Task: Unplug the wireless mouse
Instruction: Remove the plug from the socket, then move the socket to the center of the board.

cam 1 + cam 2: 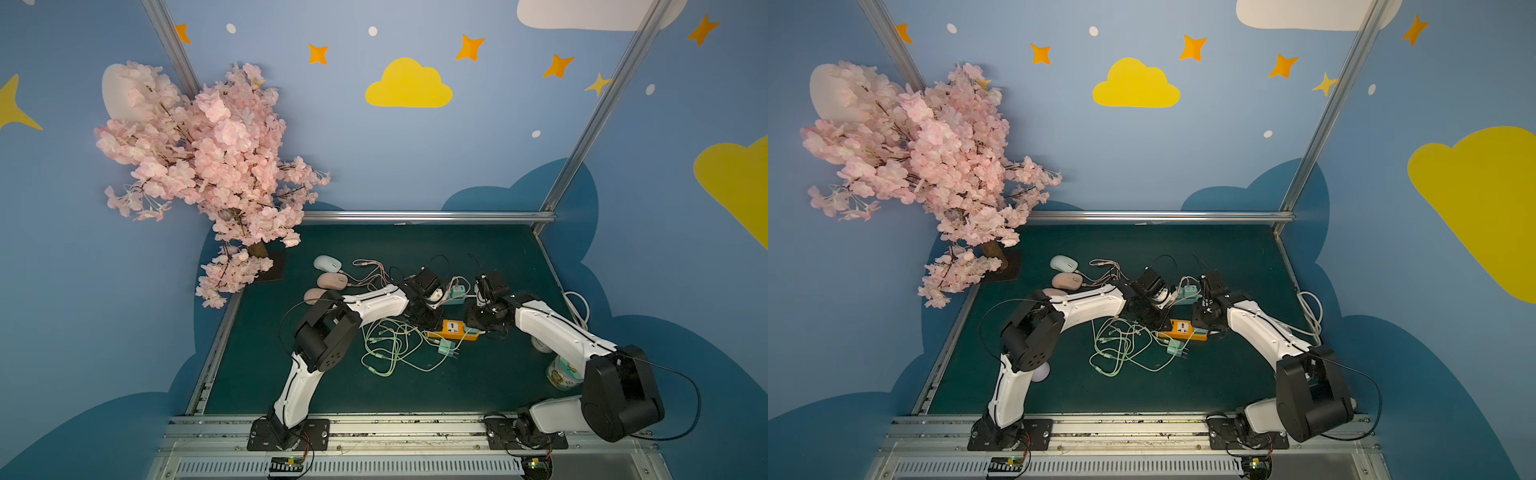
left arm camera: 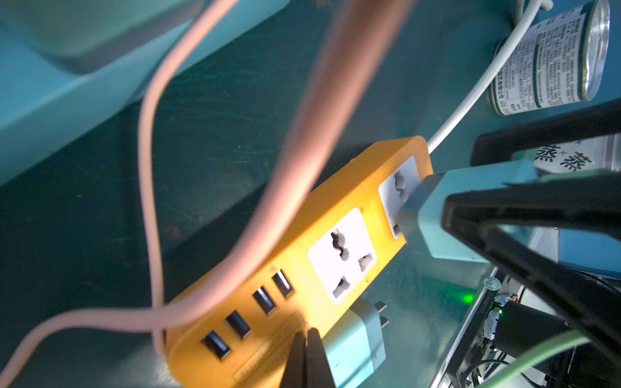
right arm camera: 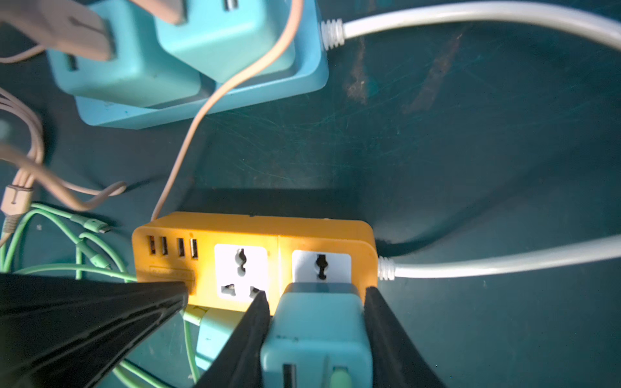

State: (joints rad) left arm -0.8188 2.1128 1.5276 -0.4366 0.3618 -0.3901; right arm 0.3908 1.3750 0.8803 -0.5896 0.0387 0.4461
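The right gripper [image 3: 316, 299] pinches a blue charger [image 3: 317, 336] at the end socket of the orange power strip [image 3: 268, 231]. The left gripper [image 2: 305, 337], tips pressed together, rests on the strip.

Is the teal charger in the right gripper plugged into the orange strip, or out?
Plugged in, apparently: the teal charger sits against the end socket of the orange strip, no prongs showing, with the right gripper clamping it.

Pink blossom tree [image 1: 208, 158] back left, tin can [image 1: 562, 374] right
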